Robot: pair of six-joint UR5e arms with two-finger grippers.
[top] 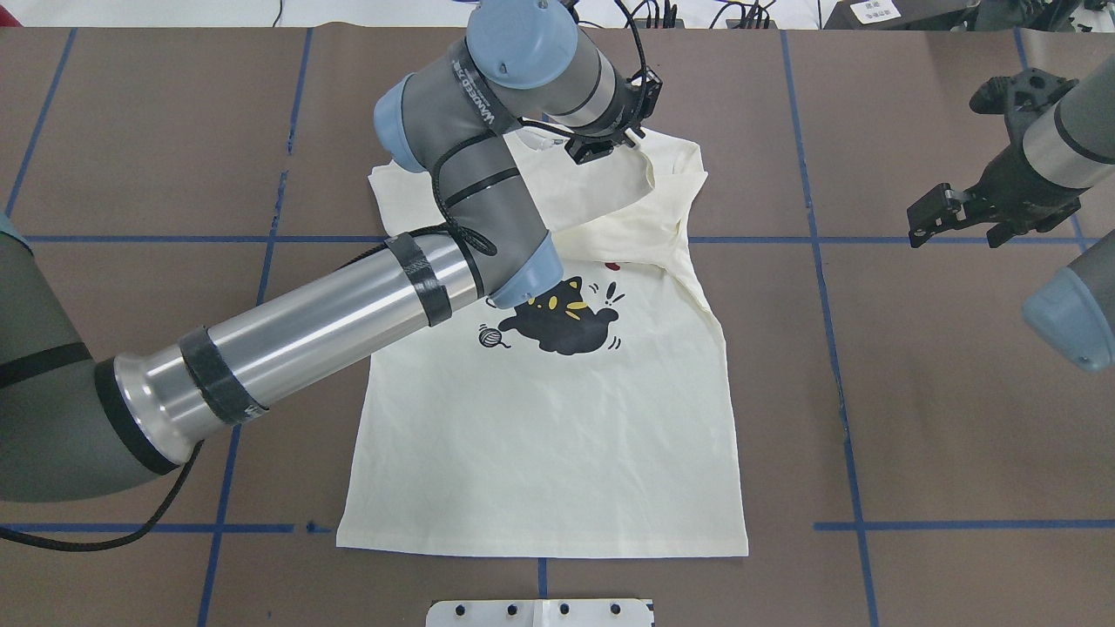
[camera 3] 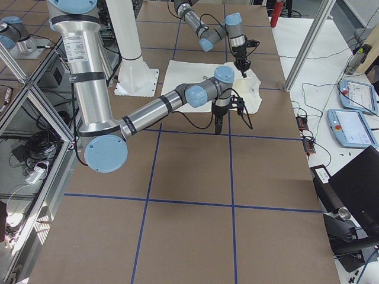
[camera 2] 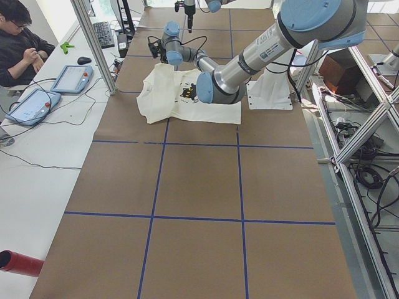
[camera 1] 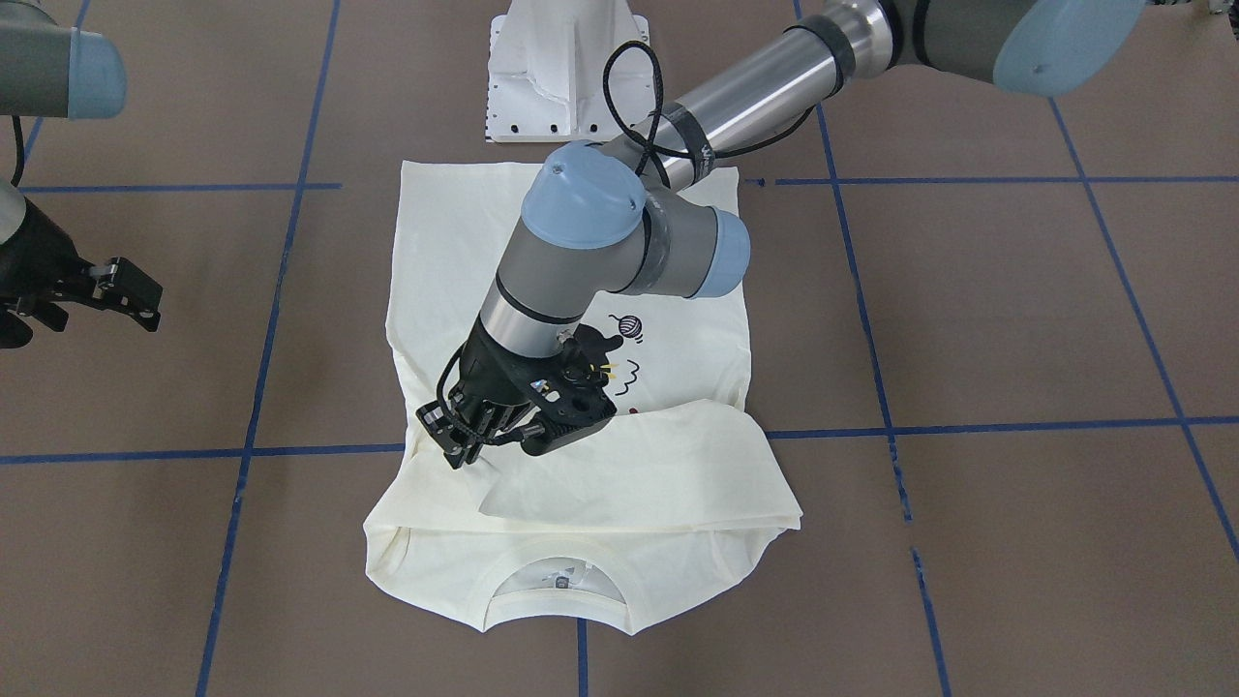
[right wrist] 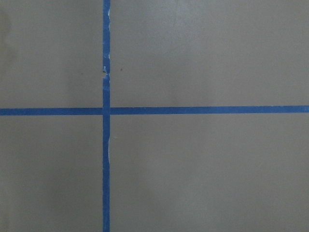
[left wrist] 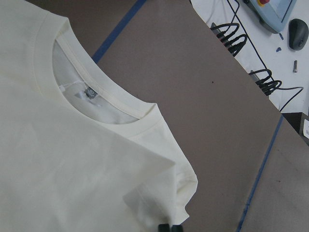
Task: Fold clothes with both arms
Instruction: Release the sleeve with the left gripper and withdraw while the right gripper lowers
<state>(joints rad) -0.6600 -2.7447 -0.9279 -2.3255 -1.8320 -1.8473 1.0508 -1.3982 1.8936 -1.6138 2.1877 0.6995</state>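
The cream shirt (top: 540, 435) lies flat on the brown table, cat print (top: 566, 322) up, collar (camera 1: 557, 581) at the far edge from the robot. My left gripper (camera 1: 463, 447) reaches across the shirt and is shut on a sleeve (camera 1: 629, 465), which is drawn across the chest well above the fabric. In the left wrist view its closed fingertips (left wrist: 169, 228) pinch the sleeve cuff (left wrist: 159, 203) beside the collar (left wrist: 120, 116). My right gripper (top: 954, 218) is open and empty, hanging above bare table well off to the shirt's side; it also shows in the front view (camera 1: 121, 290).
The white pedestal base (camera 1: 566, 68) stands at the shirt's hem end. Blue tape lines (right wrist: 106, 111) grid the brown table. An operator (camera 2: 22, 43) sits with tablets (camera 2: 72, 78) on a side bench beyond the table's far edge.
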